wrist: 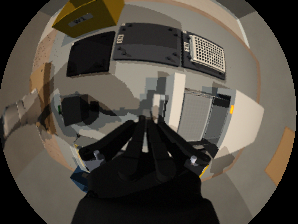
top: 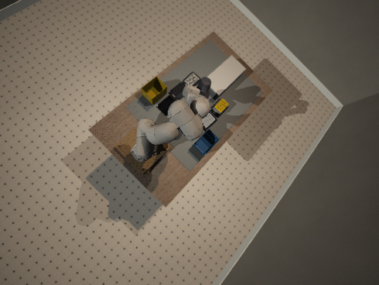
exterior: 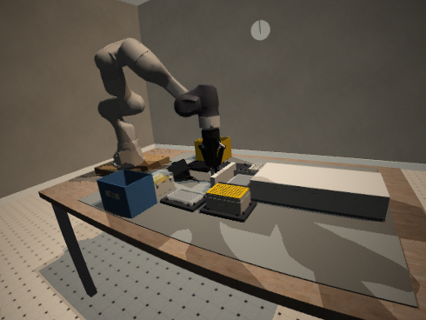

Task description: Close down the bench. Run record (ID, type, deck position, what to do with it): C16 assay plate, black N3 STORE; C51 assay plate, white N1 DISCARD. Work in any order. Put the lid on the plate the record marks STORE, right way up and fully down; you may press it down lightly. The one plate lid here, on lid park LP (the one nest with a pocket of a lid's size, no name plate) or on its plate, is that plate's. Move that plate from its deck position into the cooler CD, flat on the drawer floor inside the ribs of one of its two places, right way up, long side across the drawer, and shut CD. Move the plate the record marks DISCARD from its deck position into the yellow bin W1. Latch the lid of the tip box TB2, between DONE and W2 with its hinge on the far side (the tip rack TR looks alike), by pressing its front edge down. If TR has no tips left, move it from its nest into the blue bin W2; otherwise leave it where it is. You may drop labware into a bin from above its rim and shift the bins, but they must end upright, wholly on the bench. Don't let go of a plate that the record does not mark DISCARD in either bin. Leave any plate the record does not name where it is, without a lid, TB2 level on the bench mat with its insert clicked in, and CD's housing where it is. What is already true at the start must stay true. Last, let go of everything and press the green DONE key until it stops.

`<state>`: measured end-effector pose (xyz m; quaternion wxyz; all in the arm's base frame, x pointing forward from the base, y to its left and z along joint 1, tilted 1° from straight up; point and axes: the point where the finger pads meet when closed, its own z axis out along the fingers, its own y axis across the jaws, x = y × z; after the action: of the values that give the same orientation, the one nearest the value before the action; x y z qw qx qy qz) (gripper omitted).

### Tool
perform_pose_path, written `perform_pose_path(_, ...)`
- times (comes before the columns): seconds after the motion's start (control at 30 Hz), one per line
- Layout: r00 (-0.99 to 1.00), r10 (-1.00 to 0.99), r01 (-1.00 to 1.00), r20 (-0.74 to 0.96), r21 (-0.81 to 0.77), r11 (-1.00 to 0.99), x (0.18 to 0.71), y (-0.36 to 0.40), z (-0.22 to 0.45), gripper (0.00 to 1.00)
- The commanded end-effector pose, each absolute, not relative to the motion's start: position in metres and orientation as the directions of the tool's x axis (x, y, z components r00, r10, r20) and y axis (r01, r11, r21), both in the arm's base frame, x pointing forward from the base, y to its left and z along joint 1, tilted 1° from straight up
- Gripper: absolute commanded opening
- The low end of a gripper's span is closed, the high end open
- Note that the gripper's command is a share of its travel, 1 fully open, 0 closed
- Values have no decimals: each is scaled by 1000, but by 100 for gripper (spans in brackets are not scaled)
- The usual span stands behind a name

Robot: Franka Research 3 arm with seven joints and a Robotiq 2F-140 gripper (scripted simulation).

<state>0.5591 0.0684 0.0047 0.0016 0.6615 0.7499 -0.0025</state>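
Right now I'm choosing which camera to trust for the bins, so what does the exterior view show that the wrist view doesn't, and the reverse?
Only the exterior view shows the blue bin as a whole, at the table's near corner, along with the yellow-topped tip rack and the full length of the long white cooler. Only the wrist view shows the black plate and the dark nest from above, beside the white patterned plate. Both show the yellow bin and the gripper, jaws shut on nothing.
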Motion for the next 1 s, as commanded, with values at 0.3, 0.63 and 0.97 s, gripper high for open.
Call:
perform_pose_path(0.3,-130,991,991,-8,-6,130,572,69,3,0)
perform_pose_path(0.63,-130,991,991,-8,-6,130,584,71,3,0)
perform_pose_path(0.97,-130,991,991,-8,-6,130,594,72,3,0)
